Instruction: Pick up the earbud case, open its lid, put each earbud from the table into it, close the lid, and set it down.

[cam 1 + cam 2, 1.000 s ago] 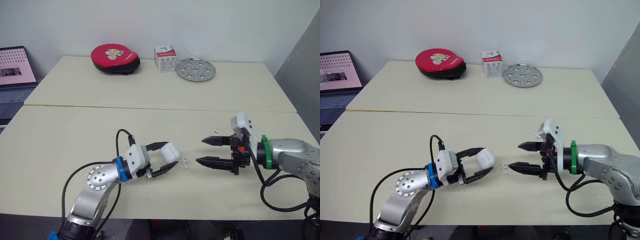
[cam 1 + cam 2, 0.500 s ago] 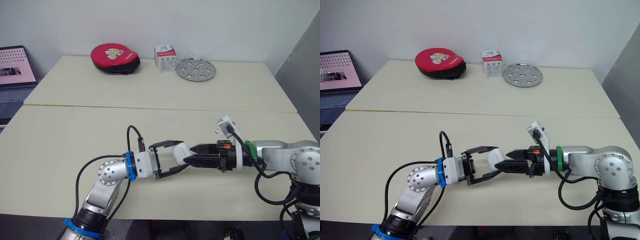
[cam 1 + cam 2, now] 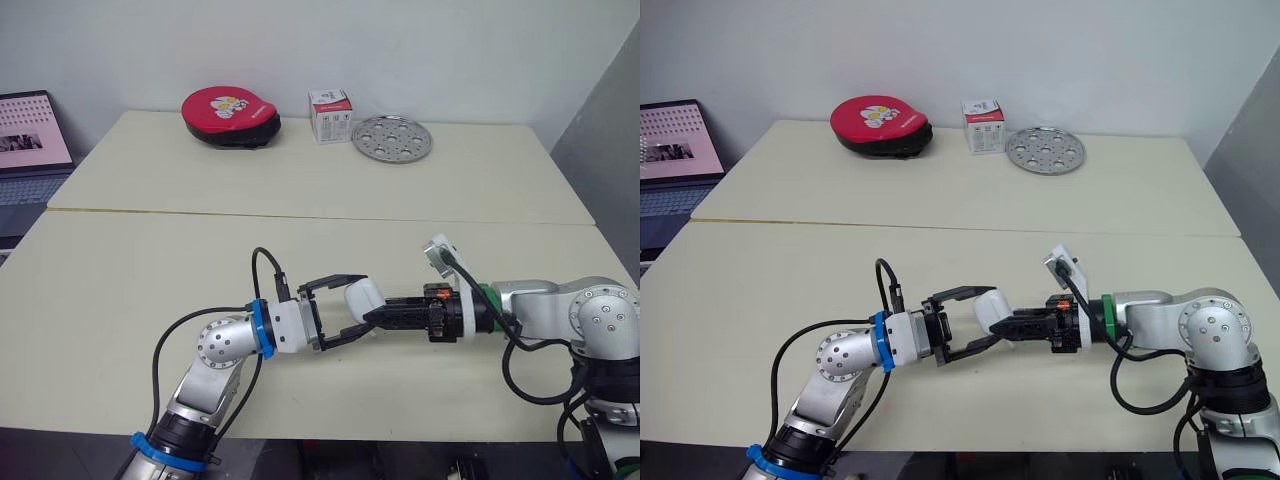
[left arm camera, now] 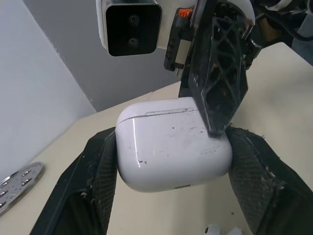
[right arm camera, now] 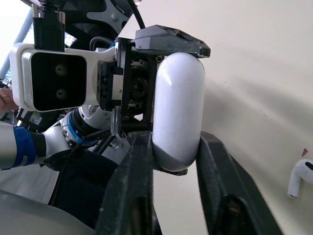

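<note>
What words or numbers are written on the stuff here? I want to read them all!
No text here can be read.
Small box at the back: it has print on its side, too small to read.
Red pouch: a cartoon picture, no letters I can make out.
Laptop screen: too blurred to read.
Earbud case: plain white and scuffed, no words on the sides that show.

My left arm point(image 3: 222, 345): silver shell, blue ring point(image 3: 259, 328) at the wrist. My right arm point(image 3: 590, 315): silver, green ring point(image 3: 1106, 315). Black cables point(image 3: 262, 265) loop off both. White camera blocks point(image 3: 438, 252) on the wrists. Left gripper point(image 3: 368, 302), right gripper point(image 3: 378, 314): black lattice fingers.
</note>
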Robot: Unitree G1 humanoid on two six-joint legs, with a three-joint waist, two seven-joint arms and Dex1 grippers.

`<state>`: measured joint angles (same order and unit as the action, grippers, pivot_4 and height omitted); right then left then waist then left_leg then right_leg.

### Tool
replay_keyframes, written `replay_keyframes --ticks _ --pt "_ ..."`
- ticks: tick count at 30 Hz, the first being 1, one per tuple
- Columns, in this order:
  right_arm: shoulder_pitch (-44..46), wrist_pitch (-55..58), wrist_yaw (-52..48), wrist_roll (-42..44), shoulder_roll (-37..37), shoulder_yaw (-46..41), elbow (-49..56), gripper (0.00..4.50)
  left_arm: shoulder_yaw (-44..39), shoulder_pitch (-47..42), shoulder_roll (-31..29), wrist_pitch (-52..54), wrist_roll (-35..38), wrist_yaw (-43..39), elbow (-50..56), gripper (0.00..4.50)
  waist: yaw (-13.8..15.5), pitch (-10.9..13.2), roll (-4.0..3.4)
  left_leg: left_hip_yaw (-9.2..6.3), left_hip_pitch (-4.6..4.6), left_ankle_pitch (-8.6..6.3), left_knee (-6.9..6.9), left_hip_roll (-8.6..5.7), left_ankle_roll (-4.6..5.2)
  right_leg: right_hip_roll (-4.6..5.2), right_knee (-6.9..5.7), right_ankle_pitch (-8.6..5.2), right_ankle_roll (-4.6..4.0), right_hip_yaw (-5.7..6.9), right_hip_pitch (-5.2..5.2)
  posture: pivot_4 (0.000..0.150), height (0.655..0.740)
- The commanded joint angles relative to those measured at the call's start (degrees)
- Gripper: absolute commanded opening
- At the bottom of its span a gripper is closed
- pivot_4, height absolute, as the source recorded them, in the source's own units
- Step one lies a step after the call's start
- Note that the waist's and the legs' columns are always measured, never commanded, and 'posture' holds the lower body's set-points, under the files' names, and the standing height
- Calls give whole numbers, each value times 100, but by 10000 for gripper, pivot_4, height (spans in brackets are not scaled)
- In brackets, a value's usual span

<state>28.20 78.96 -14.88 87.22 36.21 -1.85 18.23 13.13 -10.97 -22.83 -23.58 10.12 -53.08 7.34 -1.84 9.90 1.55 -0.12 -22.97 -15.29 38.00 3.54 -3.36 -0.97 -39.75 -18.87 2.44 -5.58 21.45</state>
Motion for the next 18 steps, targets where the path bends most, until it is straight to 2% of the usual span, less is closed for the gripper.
replay_keyframes --ticks 1,8,13,16,18 --pt "49 -124 -76 84 74 -26 73 7306 21 -30 33 -97 20 98 144 28716 0 0 0 0 0 0 0 0 0 0 0 0 0 0 0 1500 7400" --pt "25 -165 -124 69 87 -24 68 7306 33 74 40 -131 111 109 156 28716 0 0 0 0 -1 0 -3 1 0 0 4 0 0 0 0 1500 7400" --pt "102 -193 -280 -172 143 52 80 7305 -52 18 -106 172 56 123 81 44835 0 0 0 -1 -2 0 -3 1 0 0 8 0 0 2 0 1500 7400" --pt "175 -225 -477 -539 231 148 136 7305 -31 -20 -300 592 75 21 66 45000 -1 1 -1 -1 -2 0 -3 1 0 0 8 0 0 2 0 1500 7400" --pt "258 -307 -709 -975 360 288 226 7305 -21 1 -519 1283 345 -153 207 45000 -2 1 -2 -2 -2 0 -4 1 0 0 8 0 0 2 2 1500 7400"
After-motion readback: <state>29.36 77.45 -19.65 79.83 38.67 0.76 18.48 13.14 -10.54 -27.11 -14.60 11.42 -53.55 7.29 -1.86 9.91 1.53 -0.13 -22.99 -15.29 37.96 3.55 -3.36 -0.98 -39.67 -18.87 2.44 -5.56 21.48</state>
